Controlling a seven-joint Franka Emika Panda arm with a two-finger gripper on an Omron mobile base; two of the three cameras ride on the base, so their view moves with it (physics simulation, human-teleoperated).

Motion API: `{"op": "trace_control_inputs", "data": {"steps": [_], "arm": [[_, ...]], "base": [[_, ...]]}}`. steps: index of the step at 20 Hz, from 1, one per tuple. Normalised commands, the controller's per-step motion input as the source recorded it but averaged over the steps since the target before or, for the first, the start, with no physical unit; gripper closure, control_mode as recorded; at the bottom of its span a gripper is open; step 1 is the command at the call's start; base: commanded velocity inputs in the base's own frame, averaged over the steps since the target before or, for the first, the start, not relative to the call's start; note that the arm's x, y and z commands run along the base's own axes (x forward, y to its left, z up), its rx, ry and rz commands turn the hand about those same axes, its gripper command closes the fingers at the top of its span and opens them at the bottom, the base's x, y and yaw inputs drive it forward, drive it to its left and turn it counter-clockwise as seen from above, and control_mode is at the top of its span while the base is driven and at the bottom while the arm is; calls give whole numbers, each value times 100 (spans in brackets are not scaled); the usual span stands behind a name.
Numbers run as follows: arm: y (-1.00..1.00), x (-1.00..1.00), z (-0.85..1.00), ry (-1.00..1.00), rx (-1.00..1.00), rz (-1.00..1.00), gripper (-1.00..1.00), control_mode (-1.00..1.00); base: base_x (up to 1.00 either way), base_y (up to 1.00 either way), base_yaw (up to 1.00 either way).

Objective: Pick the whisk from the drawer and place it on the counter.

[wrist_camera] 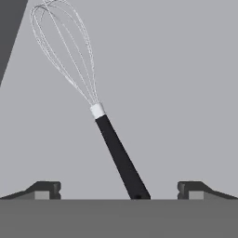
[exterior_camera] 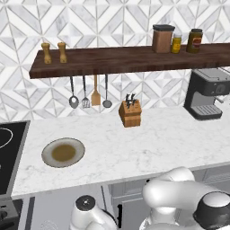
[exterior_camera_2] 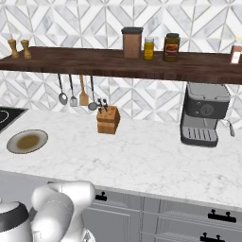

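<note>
In the hand view, the whisk [wrist_camera: 109, 135] is seen lying on the pale floor of the drawer [wrist_camera: 176, 93]. Its black handle runs up from the bottom middle of the view, and its wire head is spread toward the upper left. The fingers [wrist_camera: 118, 190] are held wide apart, one tip at each side of the handle's end. Neither tip is touching the handle, and nothing is gripped. A dark strip is seen at the upper left corner of that view, along the edge of the drawer floor.

In the base views, the white marble tabletop [exterior_camera: 152, 139] is seen above the grey cabinet fronts. A plate [exterior_camera: 63, 152] with a brown centre is set on it toward the left, near the black cooktop [exterior_camera: 9, 152]. A wooden knife block [exterior_camera: 130, 113] stands near the back wall, and a coffee machine [exterior_camera: 206, 93] stands at the right. Ladles and a wooden spatula [exterior_camera: 95, 92] are hung under a dark wooden shelf [exterior_camera: 121, 60], on which jars [exterior_camera: 162, 38] and two small shakers [exterior_camera: 54, 52] are kept.
</note>
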Motion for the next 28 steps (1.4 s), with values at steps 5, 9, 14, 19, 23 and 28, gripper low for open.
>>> {"op": "trace_control_inputs", "data": {"steps": [5, 9, 14, 19, 23, 28], "arm": [[17, 12, -41, 0, 0, 3, -100, -100], [19, 1, -29, 0, -1, 0, -100, -100], [22, 0, -39, 0, -2, 0, -100, -100], [15, 1, -31, 0, -1, 0, -100, -100], [0, 0, -1, 0, 0, 0, 100, -100], [0, 0, 0, 0, 0, 0, 100, -100]], "base": [[0, 0, 0], [0, 0, 0], [0, 0, 0], [0, 0, 0], [0, 0, 0], [0, 0, 0]]}}
